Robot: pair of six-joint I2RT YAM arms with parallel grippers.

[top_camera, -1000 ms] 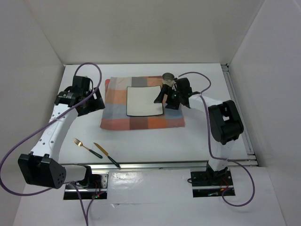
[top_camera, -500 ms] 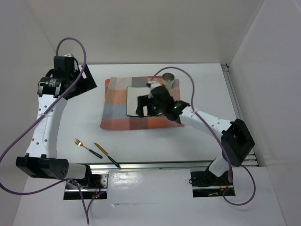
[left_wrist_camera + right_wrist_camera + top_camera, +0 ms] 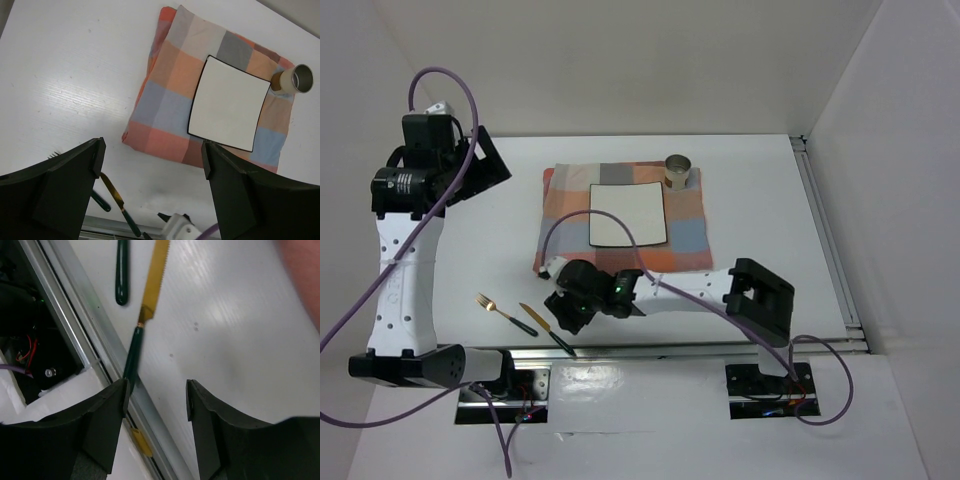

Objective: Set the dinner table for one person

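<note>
On the dinner table (image 3: 770,210) lies a checked cloth (image 3: 570,250) with a square white plate (image 3: 627,215) on it and a metal cup (image 3: 678,170) at its far right corner. Near the front left edge lie a gold fork (image 3: 500,310) and a gold knife (image 3: 548,330), both with green handles. My right gripper (image 3: 563,318) hovers low over the knife's handle end, open. In the right wrist view the knife handle (image 3: 133,352) runs to the left fingertip (image 3: 117,400), and nothing sits between the jaws. My left gripper (image 3: 488,168) is raised high at the far left, open and empty.
The aluminium rail (image 3: 95,347) at the table's front edge runs right under my right gripper (image 3: 156,405), with the arm's base plate and wiring just past it. The fork handle (image 3: 121,275) lies beside the knife blade (image 3: 156,275). White walls enclose the table.
My right arm has swung from the cup at the back right, across the cloth, down to the knife at the front left, and its jaws have narrowed. My left arm has lifted and drawn back.
</note>
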